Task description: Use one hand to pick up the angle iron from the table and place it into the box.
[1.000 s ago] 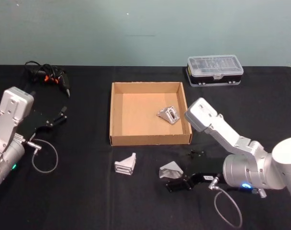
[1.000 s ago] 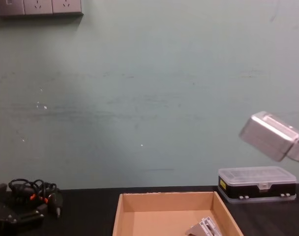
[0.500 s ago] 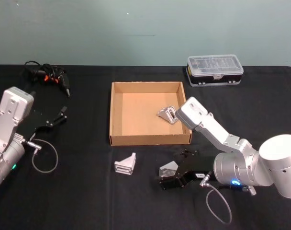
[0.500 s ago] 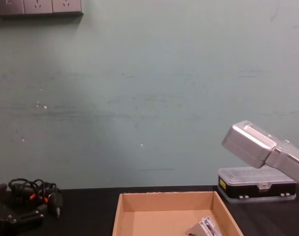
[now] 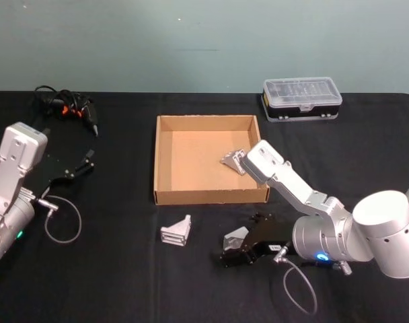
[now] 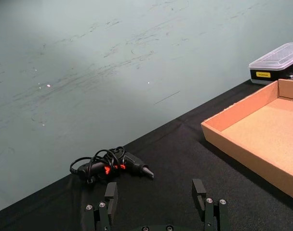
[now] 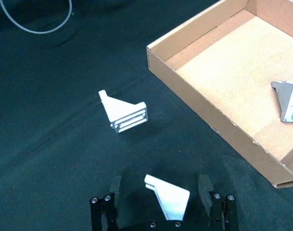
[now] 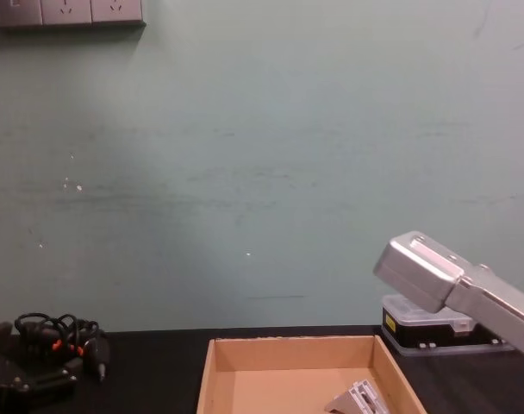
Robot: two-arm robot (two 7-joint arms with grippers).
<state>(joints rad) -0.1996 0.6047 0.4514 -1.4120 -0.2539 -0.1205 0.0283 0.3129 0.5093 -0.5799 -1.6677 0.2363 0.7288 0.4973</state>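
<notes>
The cardboard box sits mid-surface, and I see a boxed bracket lying inside it near the right wall. Farther back on the right is a closed plastic case. In front of the box's near wall my right claw is spread wide and straddles the near bracket, one finger on each side, gripping nothing. A spare bracket lies to its left, with bare black surface all around. My left claw hangs open and empty at the left, near a cable bundle.
</notes>
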